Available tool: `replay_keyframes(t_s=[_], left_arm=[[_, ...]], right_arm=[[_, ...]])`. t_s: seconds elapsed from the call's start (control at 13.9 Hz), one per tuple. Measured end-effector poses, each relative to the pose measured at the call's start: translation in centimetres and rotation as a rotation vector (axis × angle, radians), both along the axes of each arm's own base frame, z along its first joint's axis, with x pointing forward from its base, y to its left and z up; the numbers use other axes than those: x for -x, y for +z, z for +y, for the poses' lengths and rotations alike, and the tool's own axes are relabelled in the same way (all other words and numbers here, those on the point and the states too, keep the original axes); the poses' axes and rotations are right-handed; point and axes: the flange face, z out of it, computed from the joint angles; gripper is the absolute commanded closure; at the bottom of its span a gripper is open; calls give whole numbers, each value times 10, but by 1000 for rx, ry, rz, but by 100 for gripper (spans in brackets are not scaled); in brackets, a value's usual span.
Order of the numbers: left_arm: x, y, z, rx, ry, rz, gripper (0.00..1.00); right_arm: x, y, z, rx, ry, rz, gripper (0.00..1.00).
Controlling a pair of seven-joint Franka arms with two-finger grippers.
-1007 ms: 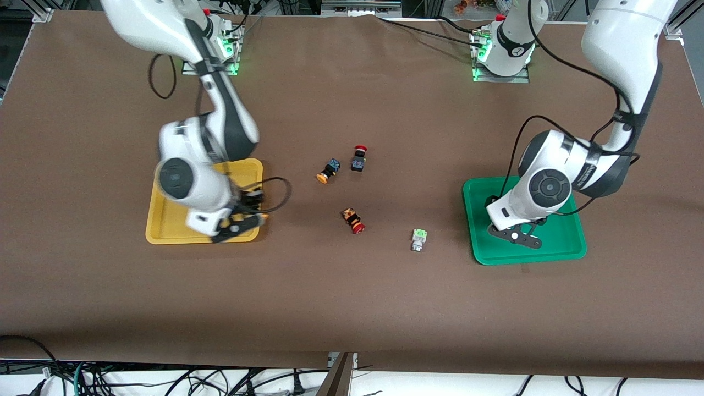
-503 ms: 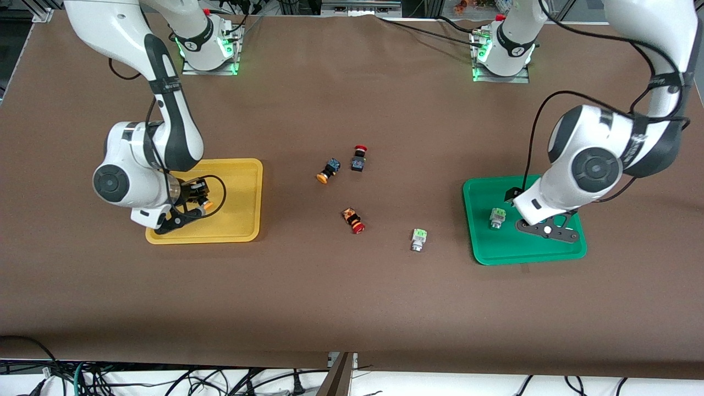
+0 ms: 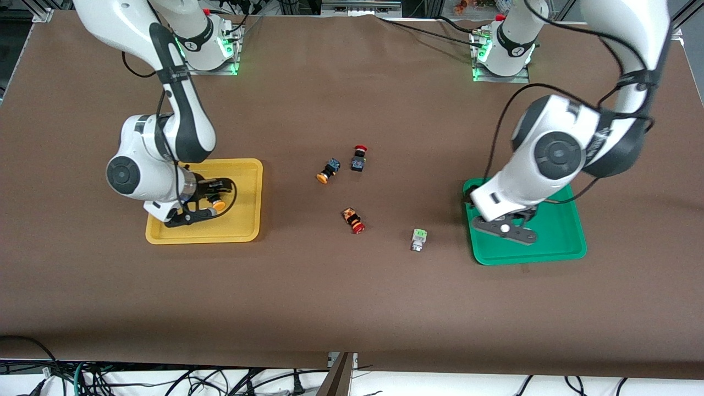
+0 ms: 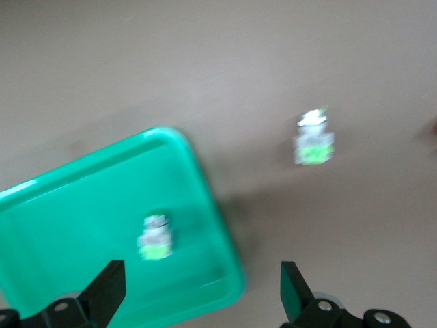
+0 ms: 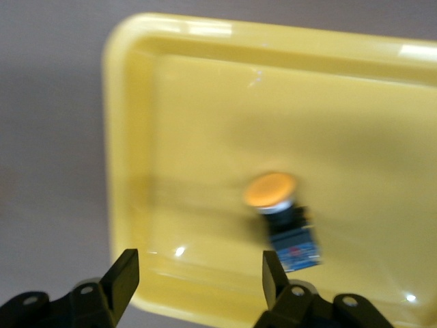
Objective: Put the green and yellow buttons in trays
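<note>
One yellow button (image 3: 218, 205) lies in the yellow tray (image 3: 242, 223); it shows in the right wrist view (image 5: 272, 192) on the tray's floor (image 5: 205, 123). My right gripper (image 3: 192, 213) is open and empty over that tray (image 5: 198, 277). One green button (image 4: 156, 238) lies in the green tray (image 4: 68, 225); the front view hides it under my left arm. My left gripper (image 3: 505, 226) is open and empty over the green tray's (image 3: 555, 242) edge (image 4: 201, 287). A second green button (image 3: 418, 239) lies on the table beside that tray (image 4: 314, 139). A second yellow button (image 3: 328, 170) lies mid-table.
Two red-capped buttons lie mid-table: one (image 3: 359, 157) beside the loose yellow button, one (image 3: 353, 220) nearer the front camera. The brown table mat (image 3: 352, 308) spreads wide toward the front camera. The arm bases (image 3: 500, 49) stand along the table's back edge.
My left gripper has swung across the green tray toward the table's middle and now covers the button in it. My right gripper has shifted a little over the yellow tray.
</note>
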Motion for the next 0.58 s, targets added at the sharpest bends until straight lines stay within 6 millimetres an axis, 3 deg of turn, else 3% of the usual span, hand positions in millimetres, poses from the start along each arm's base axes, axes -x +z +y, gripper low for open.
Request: replay_keyframes(t_s=[0.14, 0.29, 0.43, 0.58], left_arm=[[-1, -35, -57, 44, 49, -10, 0], [-1, -79, -93, 94, 70, -46, 0], [-5, -119, -99, 132, 80, -59, 0], [-8, -146, -95, 117, 66, -67, 0]], right_arm=[[13, 1, 51, 13, -128, 32, 19], [32, 2, 105, 34, -271, 69, 19], [52, 1, 151, 53, -404, 88, 19], [69, -6, 186, 64, -522, 103, 19]])
